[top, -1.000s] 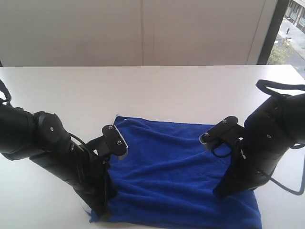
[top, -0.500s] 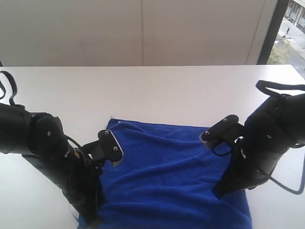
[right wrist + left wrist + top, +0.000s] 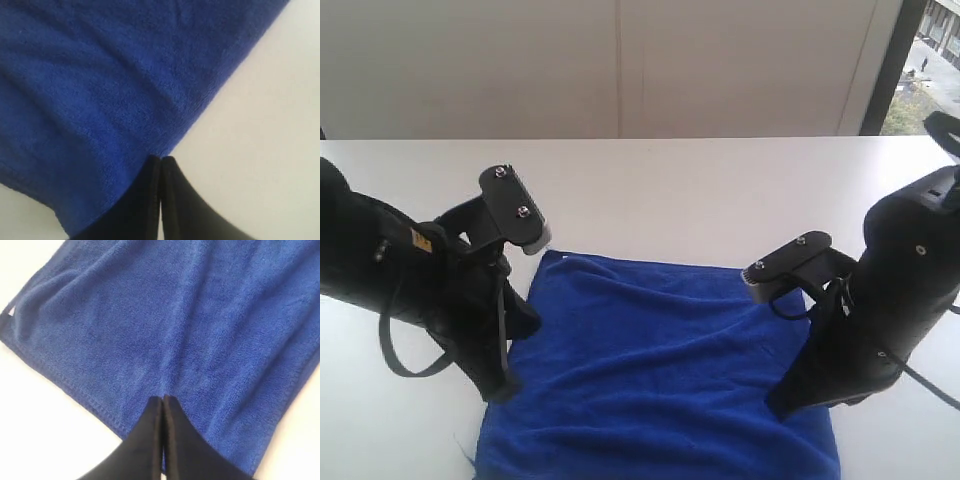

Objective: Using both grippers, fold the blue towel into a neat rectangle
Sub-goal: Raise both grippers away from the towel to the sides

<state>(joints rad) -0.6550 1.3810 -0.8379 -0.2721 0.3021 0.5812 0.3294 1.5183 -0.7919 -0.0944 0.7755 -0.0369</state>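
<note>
The blue towel (image 3: 660, 370) lies flat on the white table (image 3: 670, 190), reaching past the near edge of the exterior view. My left gripper (image 3: 500, 392) points down at the towel's left edge. In the left wrist view this gripper (image 3: 162, 398) is shut, its tips over the towel (image 3: 175, 315) just inside the stitched hem, with no fabric visibly pinched. A small white label (image 3: 10, 311) shows at one corner. My right gripper (image 3: 778, 410) stands at the towel's right side. Its jaws (image 3: 161, 158) are shut, tips right at the edge of the towel (image 3: 75, 75).
A pale wall (image 3: 620, 60) runs behind the far edge of the table. A window with a dark frame (image 3: 885, 60) is at the far right. Bare white tabletop lies beyond the towel and to both sides of the arms.
My left arm has lifted and swung back to the left. The towel has slid left and toward the near edge. My right arm has risen a little.
</note>
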